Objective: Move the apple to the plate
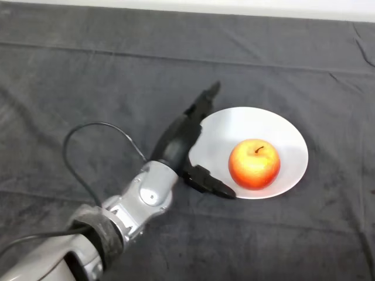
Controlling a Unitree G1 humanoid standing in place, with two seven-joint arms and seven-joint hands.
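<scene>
Head view of the worktop (88, 70), draped in dark cloth. We see the apple (254, 164) sitting upright, stem uppermost, inside the white plate (234, 126), resting slightly toward the plate's near side. Nothing touches the fruit, so we judge that its weight is borne wholly by the plate and that the transfer named in the task is, to all appearance, complete.

The left hand (179, 140) lies at the plate's left edge, well spread: its fingers (205, 99) extend straight toward the far rim, while the thumb (211, 184) reaches out over the near-left rim, pointing past the apple's near side without meeting it. The hand holds nothing. We read this wide spread as a release posture: the gap between thumb and fingers faces the apple and is broad enough for the fruit to pass clear of both.

The silver-grey arm (143, 196) enters from the lower left, which leaves, in our judgement, an unobstructed line of retreat away from the plate.
</scene>
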